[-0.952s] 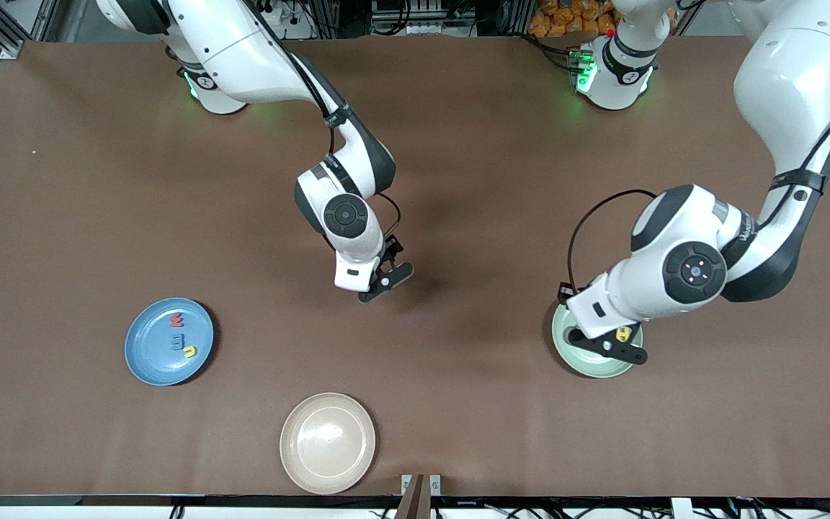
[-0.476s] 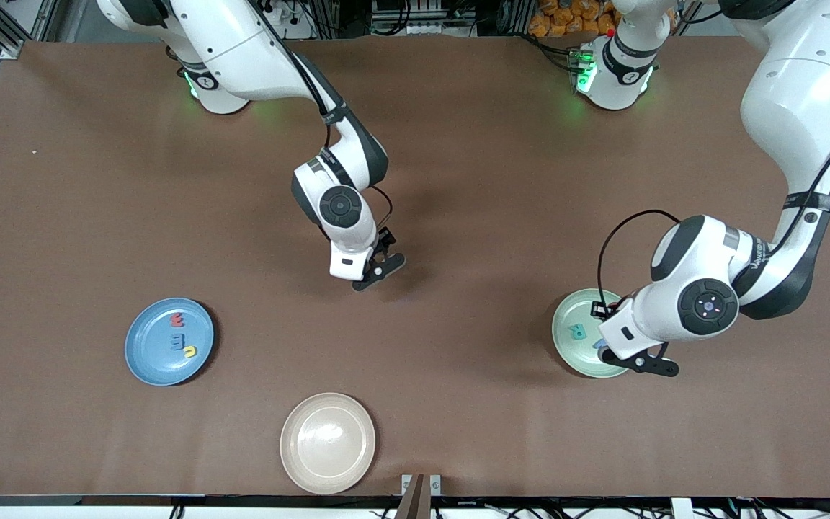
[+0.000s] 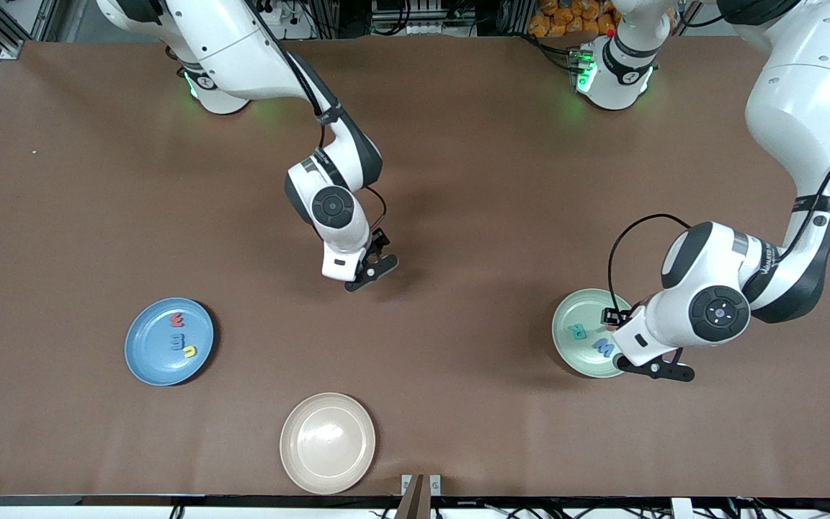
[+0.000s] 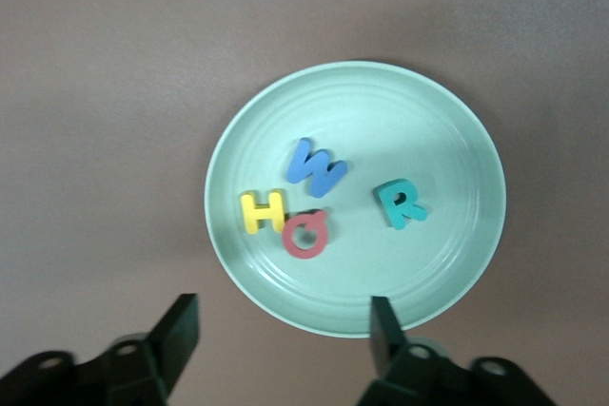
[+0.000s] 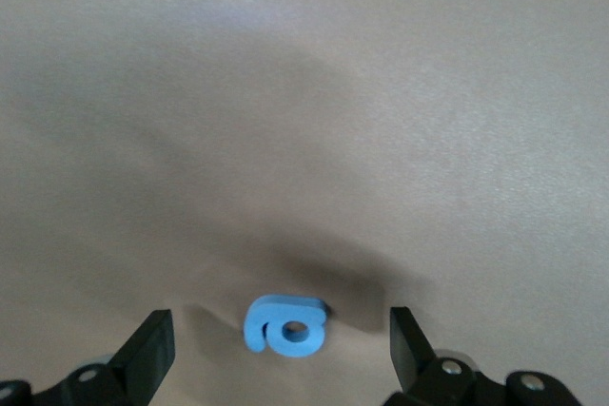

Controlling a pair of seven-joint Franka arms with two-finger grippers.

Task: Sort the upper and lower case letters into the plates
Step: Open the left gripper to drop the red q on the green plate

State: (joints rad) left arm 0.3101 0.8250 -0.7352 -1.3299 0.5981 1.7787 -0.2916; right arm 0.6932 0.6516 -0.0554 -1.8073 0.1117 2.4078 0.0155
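Your light is even, overhead, glare-free.
Soft arm shadows fall on the table; green base lights tint it.

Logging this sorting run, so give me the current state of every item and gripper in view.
Mint plate: holds W, H, Q, R.
Blue plate: holds three small letters.
Beige plate: empty.
Blue a: flat on the table, not yet sorted.
Left gripper: open, empty, above the mint plate.
Right gripper: open, straddling the a.
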